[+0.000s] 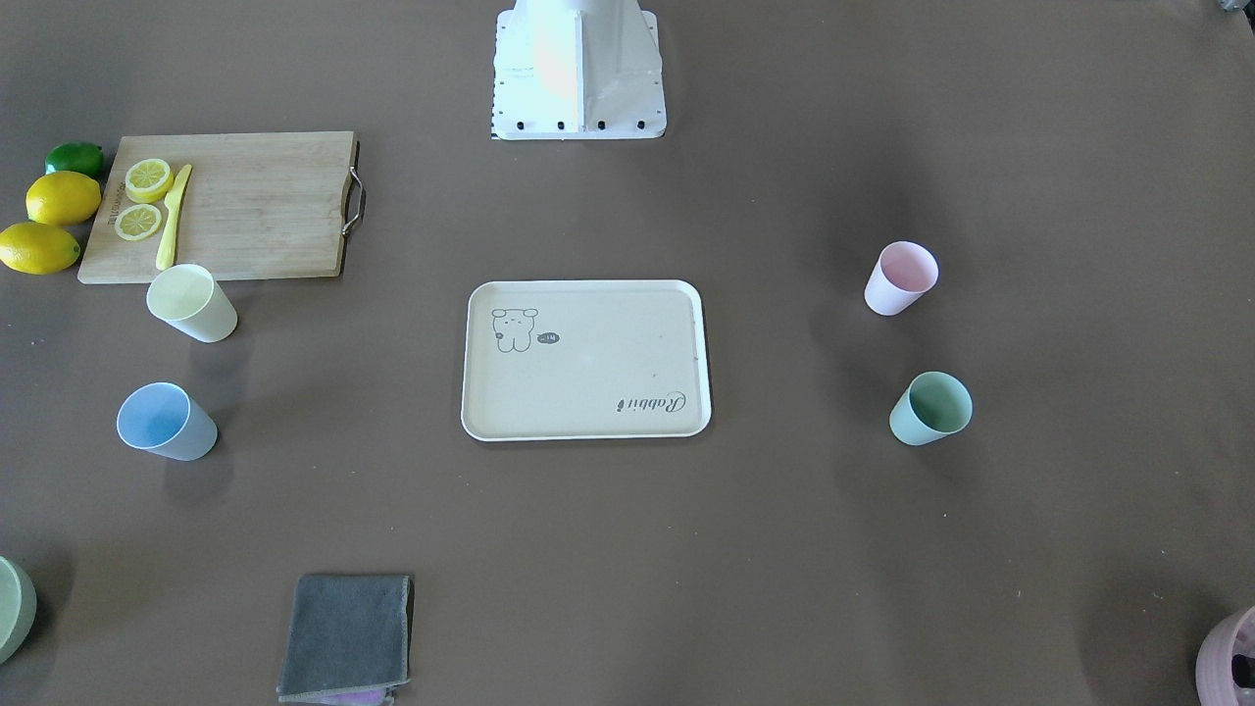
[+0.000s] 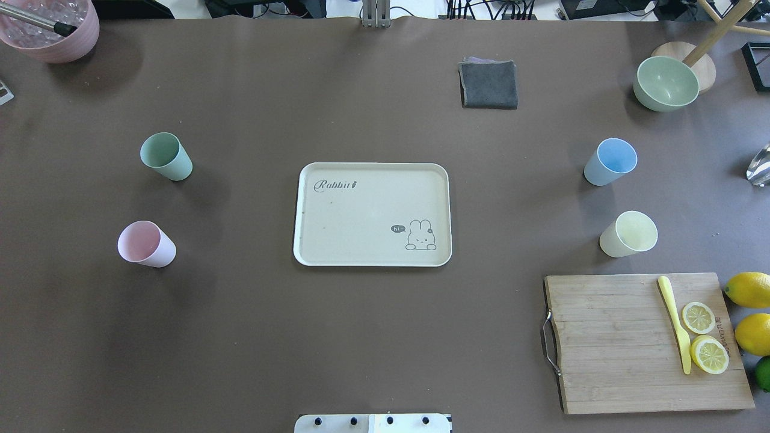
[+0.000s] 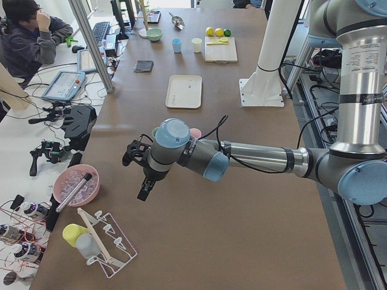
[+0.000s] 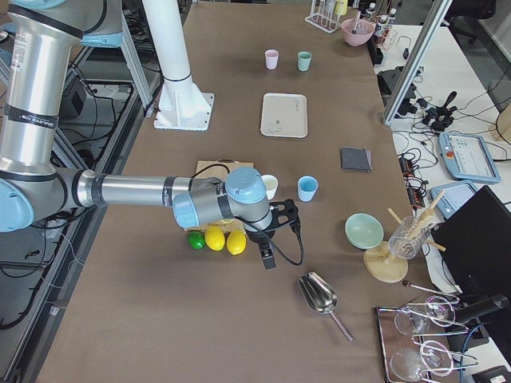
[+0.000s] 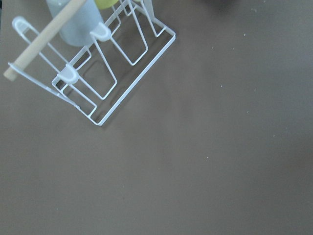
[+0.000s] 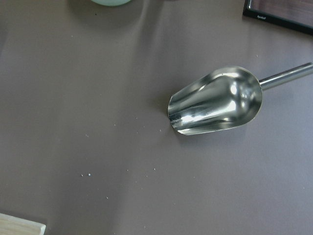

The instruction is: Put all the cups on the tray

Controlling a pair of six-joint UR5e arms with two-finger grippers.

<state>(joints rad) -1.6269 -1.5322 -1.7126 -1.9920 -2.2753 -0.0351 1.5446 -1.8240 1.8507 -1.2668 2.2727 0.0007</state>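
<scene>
Brown matte covering runs across the whole surface, and the cream tray with its rabbit drawing lies flat at the middle. All four cups stand upright off the tray, well apart from it. On the robot's left side are the green cup and, nearer the robot, the pink cup. On the right side are the blue cup and the yellow cup, the yellow one just beyond the far edge of a wooden cutting board.

The board carries a yellow knife and two lemon slices; whole lemons lie beside it. A folded grey cloth sits beyond the tray.

The left arm reaches high over the left end of the surface, its left hand hovering above bare covering near a white wire rack. The right hand hangs over the right end, close to the lemons and a metal scoop. Only the side cameras show either hand, and I cannot tell whether its fingers are apart or together; neither touches a cup.
</scene>
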